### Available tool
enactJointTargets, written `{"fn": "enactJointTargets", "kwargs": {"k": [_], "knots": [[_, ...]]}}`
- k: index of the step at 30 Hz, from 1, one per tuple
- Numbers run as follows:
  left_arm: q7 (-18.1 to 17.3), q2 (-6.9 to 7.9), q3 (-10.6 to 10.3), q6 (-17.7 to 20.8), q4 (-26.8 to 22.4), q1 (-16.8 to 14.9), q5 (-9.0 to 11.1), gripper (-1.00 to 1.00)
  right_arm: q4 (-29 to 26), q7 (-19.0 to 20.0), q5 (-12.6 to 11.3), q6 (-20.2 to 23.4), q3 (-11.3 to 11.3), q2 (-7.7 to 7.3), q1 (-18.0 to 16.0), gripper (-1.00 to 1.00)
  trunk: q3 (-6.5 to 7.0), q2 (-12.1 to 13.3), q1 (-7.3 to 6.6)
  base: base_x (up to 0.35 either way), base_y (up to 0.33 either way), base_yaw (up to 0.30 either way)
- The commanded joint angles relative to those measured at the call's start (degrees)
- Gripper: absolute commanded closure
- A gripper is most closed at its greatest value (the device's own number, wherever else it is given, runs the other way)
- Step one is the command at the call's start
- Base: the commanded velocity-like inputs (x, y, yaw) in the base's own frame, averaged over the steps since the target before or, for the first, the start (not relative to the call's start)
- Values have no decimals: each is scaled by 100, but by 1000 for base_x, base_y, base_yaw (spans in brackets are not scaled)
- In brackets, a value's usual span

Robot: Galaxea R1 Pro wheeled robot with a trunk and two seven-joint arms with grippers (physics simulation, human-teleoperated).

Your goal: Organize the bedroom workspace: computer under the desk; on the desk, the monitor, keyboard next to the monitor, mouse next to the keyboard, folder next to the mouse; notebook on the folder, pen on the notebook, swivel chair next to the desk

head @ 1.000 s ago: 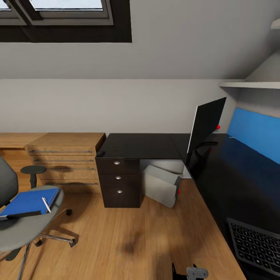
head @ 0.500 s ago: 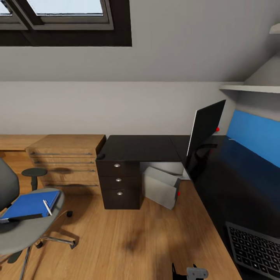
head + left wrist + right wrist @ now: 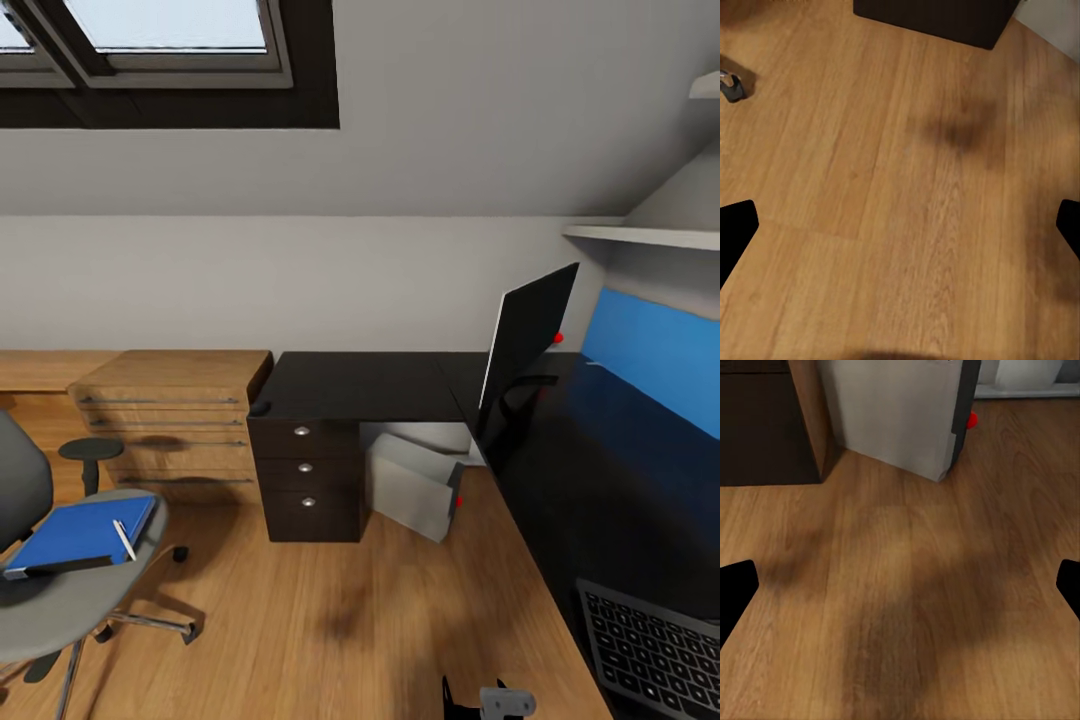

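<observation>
Blue folder w/ pen lies on swivel chair, lower left. Monitor and keyboard on black counter, right; computer beneath. Both claws wide open, empty, over wood floor.

Keyboard and swivel chair cut by frame edges; computer half under desk.

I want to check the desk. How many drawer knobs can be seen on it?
3, one per drawer of the desk, stacked in a column: top knob, middle knob, bottom knob. No others are visible.
</observation>
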Motion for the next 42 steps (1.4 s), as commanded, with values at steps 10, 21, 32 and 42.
{"fn": "enactJointTargets", "kwargs": {"k": [10,21,32,42], "knots": [[-18,6,-34,-18,7,-4,68,-100,13,-49,56,7,-30,2,-7,-100,174,399,-221,0,0,0],[-17,9,-31,12,7,-4,70,-100,-9,-55,27,243,-49,143,-7,-100,372,840,-462,0,0,0],[-22,39,-15,518,7,-4,184,-100,-396,-69,13,616,-70,164,-7,-100,569,1282,-704,0,0,0],[-26,44,-14,583,7,-4,293,-100,-1830,-82,17,2296,-70,168,-14,-100,749,1683,-923,0,0,0]]}}
